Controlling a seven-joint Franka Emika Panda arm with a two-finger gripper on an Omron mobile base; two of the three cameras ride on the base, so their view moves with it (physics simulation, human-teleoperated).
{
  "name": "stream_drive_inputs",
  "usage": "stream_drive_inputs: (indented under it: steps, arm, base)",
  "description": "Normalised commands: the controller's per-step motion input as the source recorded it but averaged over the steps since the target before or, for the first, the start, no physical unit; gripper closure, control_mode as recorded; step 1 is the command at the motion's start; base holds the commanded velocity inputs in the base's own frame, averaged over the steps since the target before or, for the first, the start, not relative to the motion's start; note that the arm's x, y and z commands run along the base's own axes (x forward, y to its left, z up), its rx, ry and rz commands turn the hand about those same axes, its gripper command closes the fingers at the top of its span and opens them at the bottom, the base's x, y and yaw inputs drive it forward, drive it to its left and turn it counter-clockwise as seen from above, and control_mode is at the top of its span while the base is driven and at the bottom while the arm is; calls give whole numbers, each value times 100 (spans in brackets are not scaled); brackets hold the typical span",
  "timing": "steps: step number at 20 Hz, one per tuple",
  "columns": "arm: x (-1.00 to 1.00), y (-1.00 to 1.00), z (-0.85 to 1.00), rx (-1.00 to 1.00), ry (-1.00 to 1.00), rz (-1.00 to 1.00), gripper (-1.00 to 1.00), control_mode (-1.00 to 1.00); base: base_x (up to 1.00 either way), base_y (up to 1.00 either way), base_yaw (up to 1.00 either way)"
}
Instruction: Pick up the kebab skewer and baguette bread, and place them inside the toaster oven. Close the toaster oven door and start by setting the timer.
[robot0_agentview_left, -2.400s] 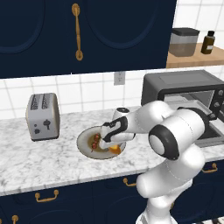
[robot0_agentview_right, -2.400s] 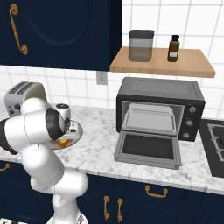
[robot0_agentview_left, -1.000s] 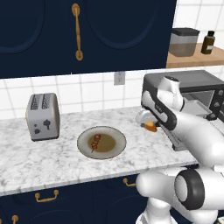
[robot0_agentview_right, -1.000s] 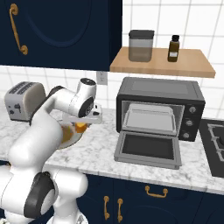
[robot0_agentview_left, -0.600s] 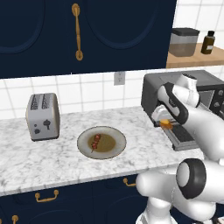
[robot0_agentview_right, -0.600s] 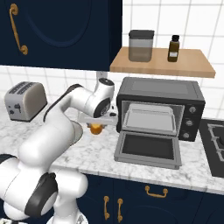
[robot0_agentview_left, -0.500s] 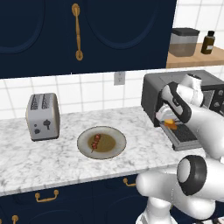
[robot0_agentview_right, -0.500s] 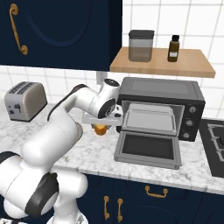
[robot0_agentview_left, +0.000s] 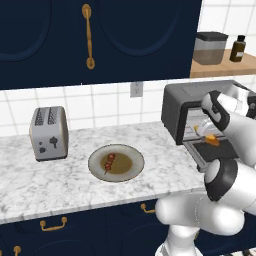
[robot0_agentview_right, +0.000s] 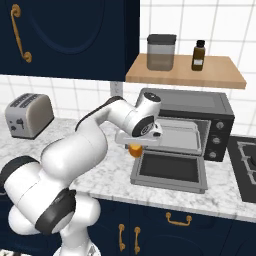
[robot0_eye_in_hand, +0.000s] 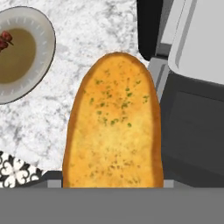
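My gripper (robot0_agentview_right: 136, 146) is shut on the baguette bread (robot0_eye_in_hand: 113, 127), a golden-orange loaf flecked with green. The baguette bread (robot0_agentview_right: 134, 150) hangs just above the left front corner of the toaster oven door (robot0_agentview_right: 170, 170), which lies folded down flat. From the left base view the baguette bread (robot0_agentview_left: 212, 139) sits in front of the open toaster oven (robot0_agentview_left: 182, 107) mouth, over the door (robot0_agentview_left: 200, 151). The kebab skewer (robot0_agentview_left: 109, 162) lies on the round plate (robot0_agentview_left: 136, 156) in mid-counter, to the left of the toaster oven (robot0_agentview_right: 190, 107). The loaf hides my fingertips in the hand view, where the plate (robot0_eye_in_hand: 41, 65) and kebab skewer (robot0_eye_in_hand: 4, 39) sit at top left.
A silver two-slot toaster (robot0_agentview_left: 48, 132) stands at the counter's left. Above the oven a wooden shelf (robot0_agentview_right: 185, 75) carries a canister and a brown bottle. A stove top (robot0_agentview_right: 245, 167) lies to the oven's right. Dark blue cabinets hang overhead.
The arm has swung right with the baguette bread, from beside the oven's left wall to over the open door in front of the oven mouth. The plate and skewer stayed put.
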Motion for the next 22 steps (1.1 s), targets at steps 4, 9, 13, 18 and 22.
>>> stream_drive_inputs:
  steps: [4,9,13,18,22]
  arm:
    - [31,-26,0,0,2,0,100,-100]
    - [35,-16,0,0,0,0,100,-100]
    - [30,-19,-1,0,-2,0,100,-100]
    - [28,-13,-2,0,-12,-1,100,-100]
    - [38,-6,-28,0,-11,-1,100,-100]
  base:
    - [0,0,0]
    - [0,0,0]
    - [0,0,0]
    - [0,0,0]
    - [0,0,0]
